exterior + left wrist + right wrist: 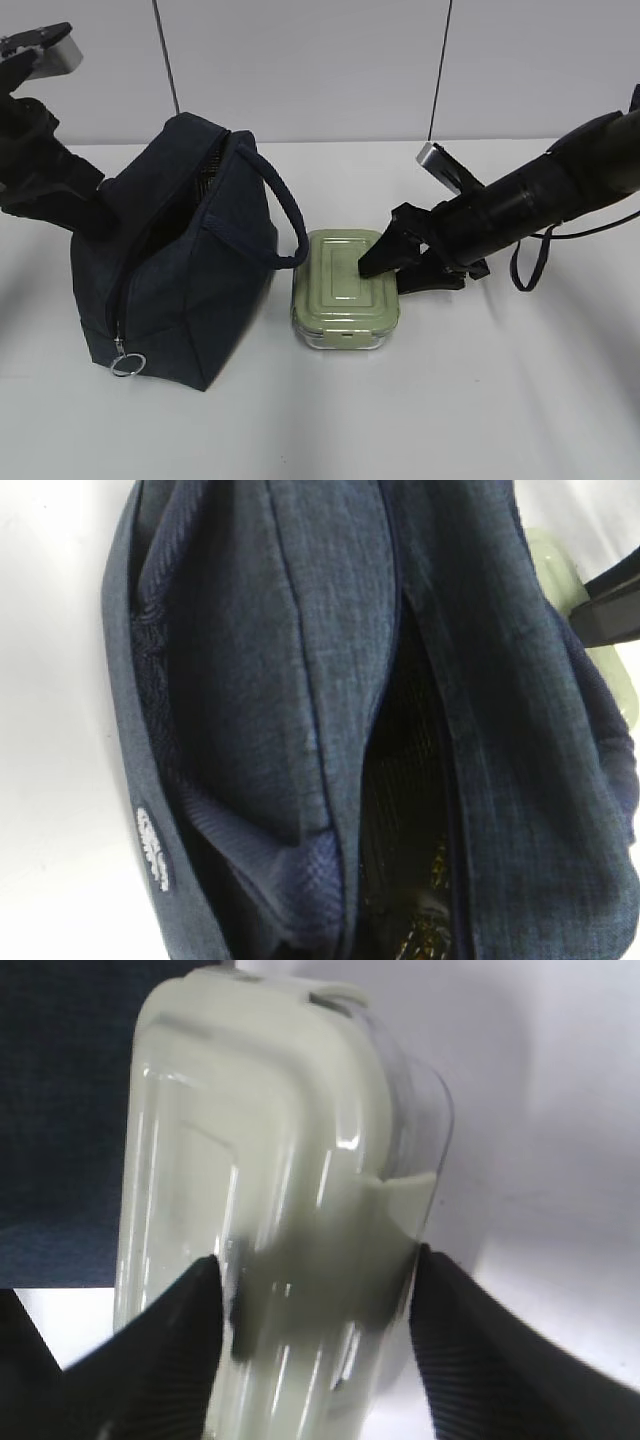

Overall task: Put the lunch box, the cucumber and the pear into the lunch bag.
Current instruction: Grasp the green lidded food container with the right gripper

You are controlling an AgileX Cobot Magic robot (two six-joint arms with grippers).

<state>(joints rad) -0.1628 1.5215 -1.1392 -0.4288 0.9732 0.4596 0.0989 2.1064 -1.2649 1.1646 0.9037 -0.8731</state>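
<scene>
The lunch box (345, 290), lying on the table (500, 400) beside the lunch bag (180, 270), is being straddled by the wide-spread right gripper (315, 1280), its rigid, probably slippery sides apparently being gripped.

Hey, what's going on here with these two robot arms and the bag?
The right claw is straddling a small clear-sided lunch box with a sage-green lid, one finger on each side, at its right end. The box sits on the white table beside a boxy dark navy fabric lunch bag. The left arm is at the bag's far left side; its claw is shut at the rim, and its wrist camera looks into the unzipped opening. The box is not in the bag yet. No cucumber or pear is in view.
</scene>
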